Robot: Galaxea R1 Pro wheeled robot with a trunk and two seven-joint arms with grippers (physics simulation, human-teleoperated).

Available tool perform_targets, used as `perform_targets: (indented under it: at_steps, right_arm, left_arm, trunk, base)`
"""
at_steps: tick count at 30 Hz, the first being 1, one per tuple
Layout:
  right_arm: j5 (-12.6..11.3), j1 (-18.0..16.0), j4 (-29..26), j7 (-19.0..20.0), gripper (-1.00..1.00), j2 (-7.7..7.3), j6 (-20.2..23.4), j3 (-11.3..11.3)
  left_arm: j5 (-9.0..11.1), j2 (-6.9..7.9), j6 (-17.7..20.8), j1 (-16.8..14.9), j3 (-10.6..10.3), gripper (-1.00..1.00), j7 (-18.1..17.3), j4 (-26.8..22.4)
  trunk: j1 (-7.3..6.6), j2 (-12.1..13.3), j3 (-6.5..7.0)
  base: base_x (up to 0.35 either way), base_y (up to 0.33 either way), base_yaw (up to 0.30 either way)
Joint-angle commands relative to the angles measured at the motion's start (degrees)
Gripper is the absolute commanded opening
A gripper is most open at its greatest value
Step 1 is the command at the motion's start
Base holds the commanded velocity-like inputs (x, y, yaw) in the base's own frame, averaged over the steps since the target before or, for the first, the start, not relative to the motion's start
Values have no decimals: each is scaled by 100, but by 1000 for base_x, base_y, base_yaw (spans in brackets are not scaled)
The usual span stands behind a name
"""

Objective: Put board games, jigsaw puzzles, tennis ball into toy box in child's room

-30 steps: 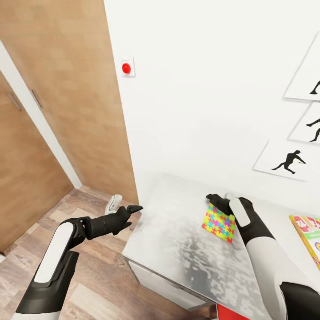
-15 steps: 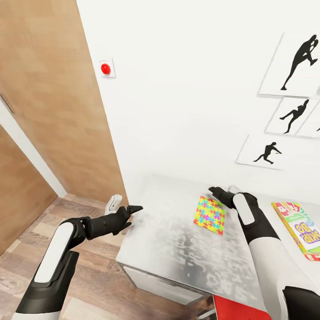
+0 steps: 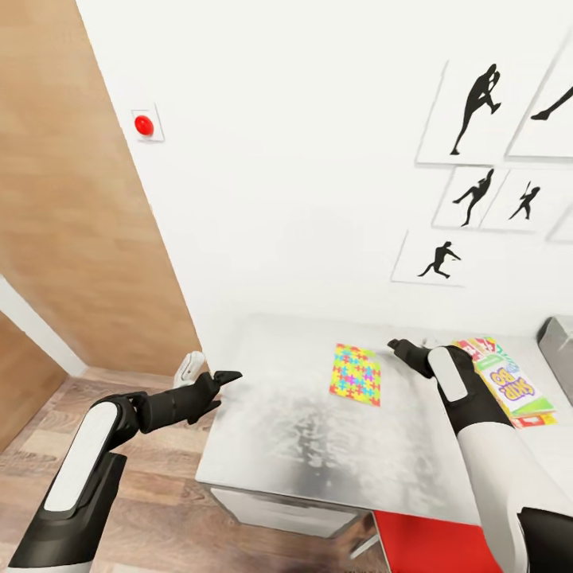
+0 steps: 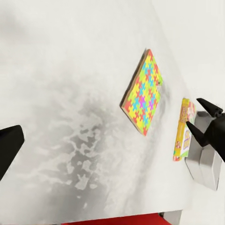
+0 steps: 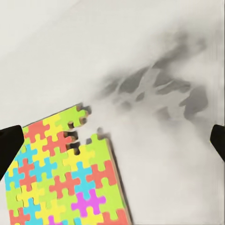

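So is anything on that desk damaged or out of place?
One thing: the flat multicoloured jigsaw puzzle square on the pale-grey desk top has a notch in its edge near one corner where a piece seems missing, seen from the right wrist. It also lies slightly askew to the desk's edges. Nothing has spilled.

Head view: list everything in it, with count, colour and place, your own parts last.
jigsaw puzzle: one, multicoloured, flat on the table beside the right gripper.
SKIP BO board game: one, white-green-red, on the table's right part.
toy box: one, light grey, at the right edge, partly cut off.
table: one, pale grey top.
red button: one, on the white wall.
silhouette pictures: several, black on white, on the wall.
wooden door: brown, left.
red thing: below the table edge, unclear.
left gripper: black, off the table's left edge.
right gripper: black, over the table.
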Motion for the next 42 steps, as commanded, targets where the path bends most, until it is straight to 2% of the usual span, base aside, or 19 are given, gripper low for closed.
perform_targets:
  at_steps: [1, 2, 4, 9, 10, 11, 12, 14, 18, 21, 27, 42]
  right_arm:
    - [-113, -5, -3, -47, 100, -13, 50, 4]
    - [-154, -5, -1, -42, 100, -18, 77, 5]
    - [-349, -4, 5, -22, 100, -29, 176, 11]
    - [-469, 0, 12, 3, 100, -31, 237, 34]
    - [-491, 1, 19, 34, 100, -30, 249, 55]
    - [-512, 2, 35, 225, 100, -29, 263, 89]
    - [-516, 3, 38, 347, 100, -28, 267, 99]
    - [-516, 3, 41, 464, 100, -26, 266, 106]
    - [-514, 3, 50, 540, 100, -22, 268, 112]
    - [-514, 3, 123, 573, 100, -16, 272, 119]
    - [-494, -10, 778, 609, 100, 12, 261, 112]
    - [-492, -8, 1003, 590, 100, -2, 182, 70]
  left_arm:
    - [63, 22, 12, 52, 121, 100, 67, -5]
    - [63, 43, 12, 78, 185, 100, 69, -5]
    - [61, 213, 12, 180, 408, 100, 71, -5]
    - [58, 464, -4, 390, 712, 100, 66, -2]
    - [42, 531, -10, 472, 862, 100, 67, 5]
    - [-191, 620, -24, 699, 1167, 100, 84, 35]
    - [-431, 641, -34, 820, 1306, 100, 71, 54]
    - [-735, 640, -45, 978, 1505, 100, 52, 79]
    - [-999, 618, -106, 1097, 1680, 100, 40, 176]
    - [-1087, 617, -209, 1132, 1733, 100, 37, 398]
    - [-1151, 650, -481, 1152, 1757, 100, 35, 836]
    - [-1157, 595, -540, 1164, 1709, 100, 34, 928]
  trunk:
    - [3, -11, -11]
    - [3, -11, -11]
    - [3, -11, -11]
    - [3, -11, -11]
    - [3, -11, -11]
    - [3, -11, -11]
    - [3, -11, -11]
    - [3, -11, -11]
    - [3, -11, -11]
    - [3, -11, -11]
    - [3, -11, -11]
    - [3, -11, -11]
  base:
    - [0, 5, -135]
    - [0, 4, -108]
    - [0, 2, -57]
    - [0, 1, -24]
    - [0, 0, -9]
    - [0, 0, -4]
    - [0, 0, -2]
    - [0, 0, -2]
    - [0, 0, 0]
    - [0, 0, 0]
    - [12, 13, 0]
    - [43, 46, 0]
